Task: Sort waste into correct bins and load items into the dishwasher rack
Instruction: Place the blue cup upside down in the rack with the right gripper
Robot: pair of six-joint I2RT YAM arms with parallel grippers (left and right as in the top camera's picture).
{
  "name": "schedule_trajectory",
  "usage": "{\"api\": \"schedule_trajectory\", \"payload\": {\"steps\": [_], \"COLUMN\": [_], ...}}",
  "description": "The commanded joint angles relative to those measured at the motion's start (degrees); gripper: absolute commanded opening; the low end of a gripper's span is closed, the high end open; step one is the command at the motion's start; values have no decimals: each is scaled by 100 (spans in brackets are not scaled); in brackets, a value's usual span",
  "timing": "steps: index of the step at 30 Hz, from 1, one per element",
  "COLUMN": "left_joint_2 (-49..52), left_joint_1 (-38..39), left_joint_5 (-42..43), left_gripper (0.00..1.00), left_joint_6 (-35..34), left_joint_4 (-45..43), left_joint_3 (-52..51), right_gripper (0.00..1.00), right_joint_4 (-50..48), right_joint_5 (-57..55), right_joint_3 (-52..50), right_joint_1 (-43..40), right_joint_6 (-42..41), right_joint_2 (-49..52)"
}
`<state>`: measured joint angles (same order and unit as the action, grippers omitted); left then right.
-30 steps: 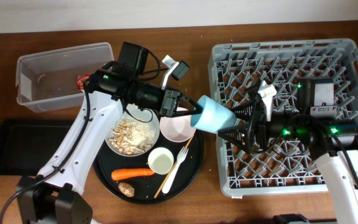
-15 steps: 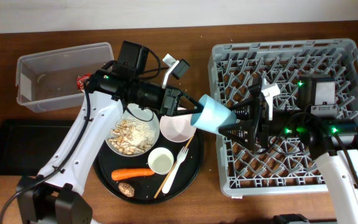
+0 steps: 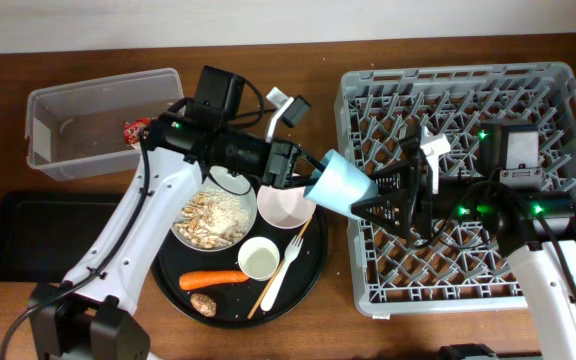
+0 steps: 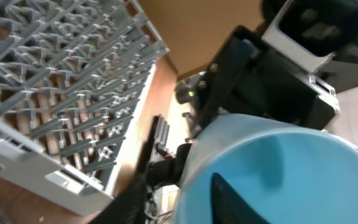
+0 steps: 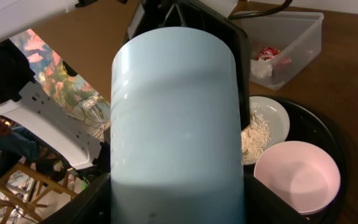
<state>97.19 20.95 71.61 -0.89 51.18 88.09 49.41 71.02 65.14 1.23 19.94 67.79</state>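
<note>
Just outside the left wall of the grey dishwasher rack [image 3: 458, 72], a light-blue cup [image 3: 340, 185] hangs in the air on its side. Its closed end points toward the rack and reaches over that wall. The left gripper [image 3: 311, 185] is letting go of the cup from the side away from the rack, its fingers opening at the rim. The left wrist view shows one dark finger [image 4: 229, 198] inside the cup's mouth and the other outside. The right gripper [image 3: 368, 195] reaches out from over the rack with its fingers clamped on either side of the cup's closed end. In the right wrist view the cup fills the space between them, and they grip it.

A little further from the rack's left wall sits a round black tray [image 3: 313, 270]. Of the things on it, a pale pink bowl [image 3: 286, 205] and a white plastic fork [image 3: 286, 262] lie nearest the rack. Next come a thin wooden chopstick [image 3: 273, 285] and a small white cup [image 3: 259, 258]. A step further from the rack are a white plate [image 3: 251, 215] heaped with beige-brown food scraps [image 3: 208, 215], an orange carrot [image 3: 213, 278] and a small brown lump [image 3: 202, 303].

Well away from the rack, a clear plastic tub [image 3: 68, 100] holds a red crinkled wrapper [image 3: 135, 130]. A shallow black rectangular tray [image 3: 28, 235] lies farthest from the rack.
</note>
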Motion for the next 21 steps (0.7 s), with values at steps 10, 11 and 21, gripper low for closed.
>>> {"api": "schedule_trajectory", "payload": {"steps": [10, 11, 21], "left_joint_2": [-35, -35, -35], "left_joint_1": [-909, -986, -1062], "left_joint_5": [-3803, -4041, -5624], "left_gripper": [39, 39, 39], "left_joint_6": [2, 2, 0], "left_joint_4": [1075, 1176, 1775], "left_joint_3": [61, 61, 61], "right_gripper": [37, 36, 36], "right_joint_4": [691, 848, 2433], "right_joint_5": [-3807, -4122, -6599], "right_joint_3": [109, 160, 1040], "right_joint_1": [-155, -297, -3025], "right_joint_6": [-1126, -1325, -1947], "right_joint_2": [9, 9, 22]}}
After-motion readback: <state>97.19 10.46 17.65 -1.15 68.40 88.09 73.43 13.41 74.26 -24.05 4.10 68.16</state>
